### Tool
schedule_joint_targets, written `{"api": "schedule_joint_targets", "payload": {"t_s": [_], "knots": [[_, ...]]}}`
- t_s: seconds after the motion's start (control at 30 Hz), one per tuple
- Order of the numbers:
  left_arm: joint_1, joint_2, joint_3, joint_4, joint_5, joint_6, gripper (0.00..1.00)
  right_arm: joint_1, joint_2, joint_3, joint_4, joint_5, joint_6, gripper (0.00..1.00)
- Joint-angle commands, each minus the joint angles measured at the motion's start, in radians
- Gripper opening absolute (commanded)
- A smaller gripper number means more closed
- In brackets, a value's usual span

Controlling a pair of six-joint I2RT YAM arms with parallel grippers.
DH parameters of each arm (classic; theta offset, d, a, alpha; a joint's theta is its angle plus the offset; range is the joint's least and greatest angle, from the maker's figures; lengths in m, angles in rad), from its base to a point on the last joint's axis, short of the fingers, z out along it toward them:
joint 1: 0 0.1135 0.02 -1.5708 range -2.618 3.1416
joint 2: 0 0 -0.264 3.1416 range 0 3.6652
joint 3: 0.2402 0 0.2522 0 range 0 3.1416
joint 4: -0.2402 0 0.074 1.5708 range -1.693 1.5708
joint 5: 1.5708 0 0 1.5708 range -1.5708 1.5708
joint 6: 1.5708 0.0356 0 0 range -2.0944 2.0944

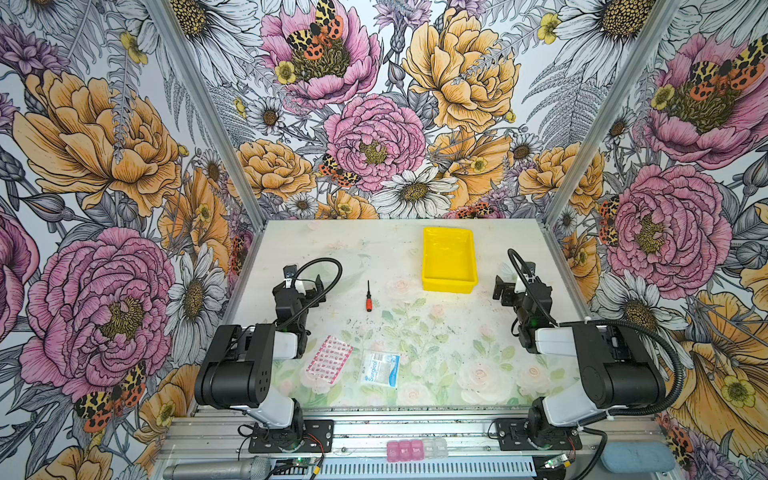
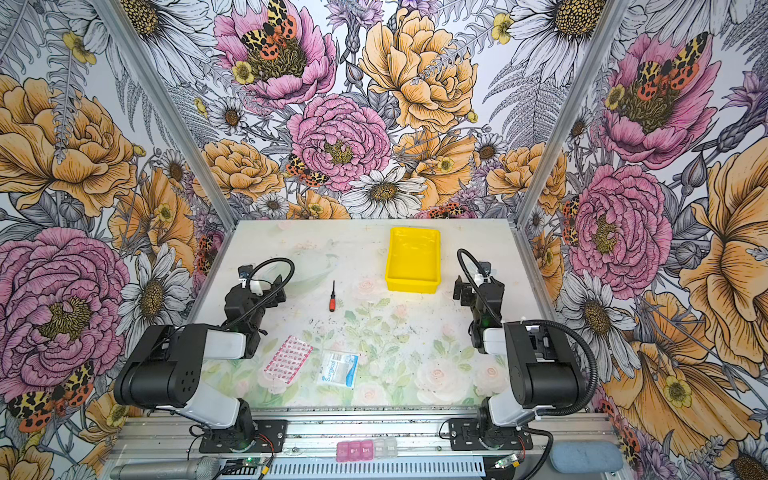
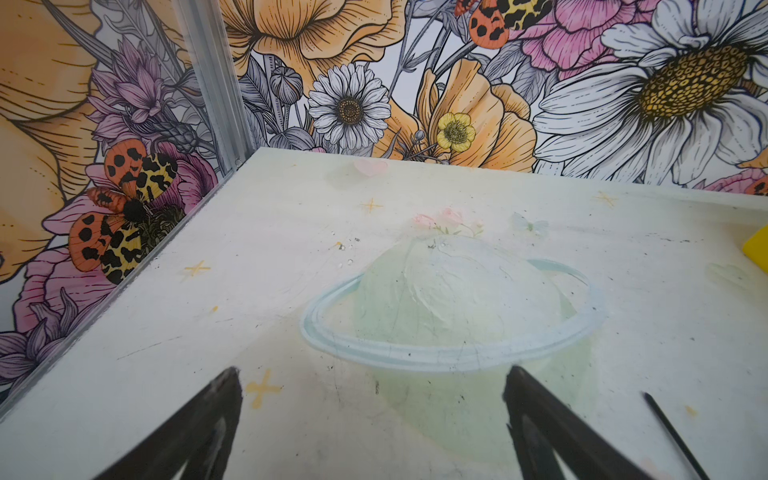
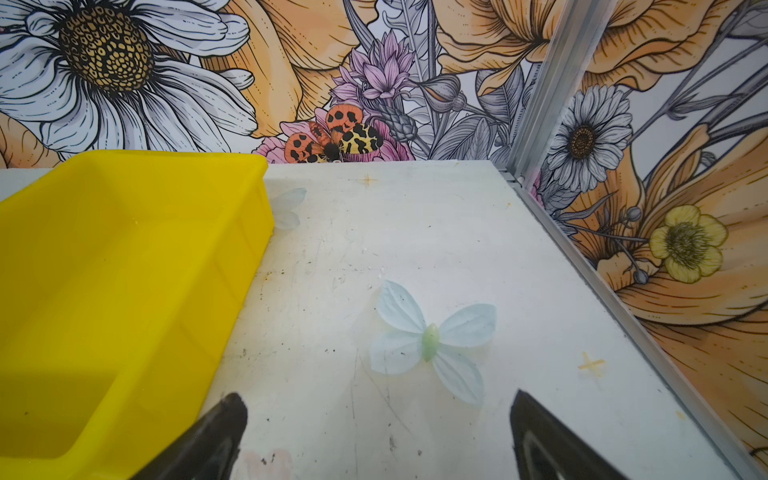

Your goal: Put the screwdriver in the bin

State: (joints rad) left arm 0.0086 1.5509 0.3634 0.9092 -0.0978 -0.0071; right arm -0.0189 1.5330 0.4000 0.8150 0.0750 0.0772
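Nearest me lie one pink blister sheet (image 1: 329,359) and one surgical packet (image 1: 380,368). My left claw (image 3: 374,374) and right claw (image 4: 378,397) both gape wide. One screwdriver (image 1: 368,296) lies between them, orange-red handle near, thin dark shaft pointing far. One yellow bin (image 1: 449,259) sits farther, rightward.

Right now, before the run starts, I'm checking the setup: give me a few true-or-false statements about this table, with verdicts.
1. The screwdriver lies on the table, outside the bin. True.
2. The bin holds a packet. False: nothing shows in it; the white packet lies on the table.
3. The left pincer and right pincer are both open. True.
4. The left pincer grips the screwdriver. False: it holds nothing; the screwdriver lies apart from it.
5. The screwdriver's handle points at the back wall. False: its shaft does.
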Motion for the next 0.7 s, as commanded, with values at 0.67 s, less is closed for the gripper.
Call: {"api": "schedule_joint_targets", "payload": {"t_s": [0.67], "knots": [[-0.006,-0.057,0.045,-0.081,-0.008,0.017,0.99,0.01,-0.064,0.023,-0.06,0.099,0.02,0.99]]}}
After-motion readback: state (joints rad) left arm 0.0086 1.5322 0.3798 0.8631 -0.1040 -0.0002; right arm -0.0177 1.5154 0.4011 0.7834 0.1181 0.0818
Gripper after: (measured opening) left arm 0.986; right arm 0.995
